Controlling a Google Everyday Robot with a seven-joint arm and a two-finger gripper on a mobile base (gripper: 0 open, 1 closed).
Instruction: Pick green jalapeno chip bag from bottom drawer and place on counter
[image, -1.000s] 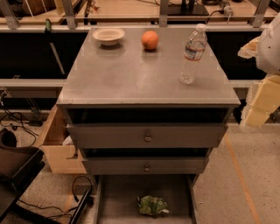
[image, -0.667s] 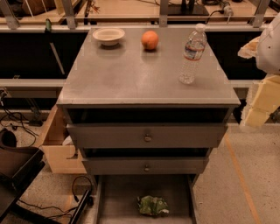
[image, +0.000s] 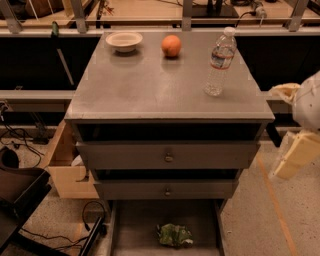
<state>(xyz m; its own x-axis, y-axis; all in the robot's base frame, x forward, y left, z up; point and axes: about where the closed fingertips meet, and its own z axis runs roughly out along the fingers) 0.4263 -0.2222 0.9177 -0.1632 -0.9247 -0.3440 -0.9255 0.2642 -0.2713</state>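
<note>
Three drawers, and the bottom drawer is pulled out with one green jalapeno chip bag on its floor. The counter surface carries one bowl at eleven o'clock, one orange at twelve and one water bottle at two. One gripper hangs at three o'clock, clear of the cabinet; spread or closed, I can't tell.

The crumpled green jalapeno chip bag lay in the open bottom drawer, well below the counter; the gripper hung off to the counter's right.
</note>
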